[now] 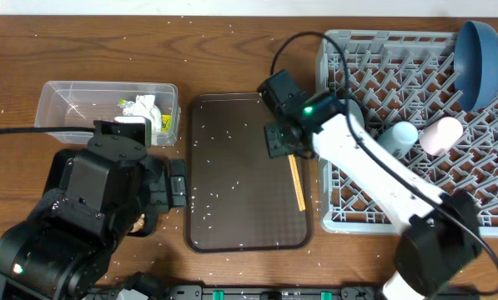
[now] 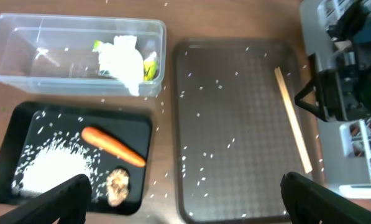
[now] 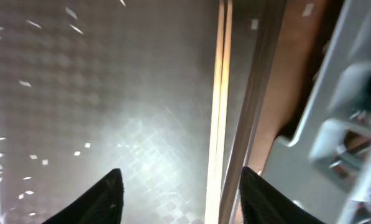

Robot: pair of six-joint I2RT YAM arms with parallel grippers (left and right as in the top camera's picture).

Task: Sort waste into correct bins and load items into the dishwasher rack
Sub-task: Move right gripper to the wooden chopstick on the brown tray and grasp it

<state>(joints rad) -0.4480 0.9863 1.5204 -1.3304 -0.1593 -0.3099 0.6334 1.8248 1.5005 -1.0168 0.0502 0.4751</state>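
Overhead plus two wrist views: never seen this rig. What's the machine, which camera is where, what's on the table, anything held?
Two robot arms work at a table. One camera looks straight down. The other two ride on the wrists, so each shows its own fingertips at the bottom.

The left gripper is open and empty. Its camera sees a clear tub with white paper and a wrapper, and a black tray with a carrot, rice and a brown lump.

The right gripper is open, its fingers either side of the chopsticks on the brown serving tray; nothing is gripped.

The grey rack holds a blue plate, a light blue cup and a pink cup.
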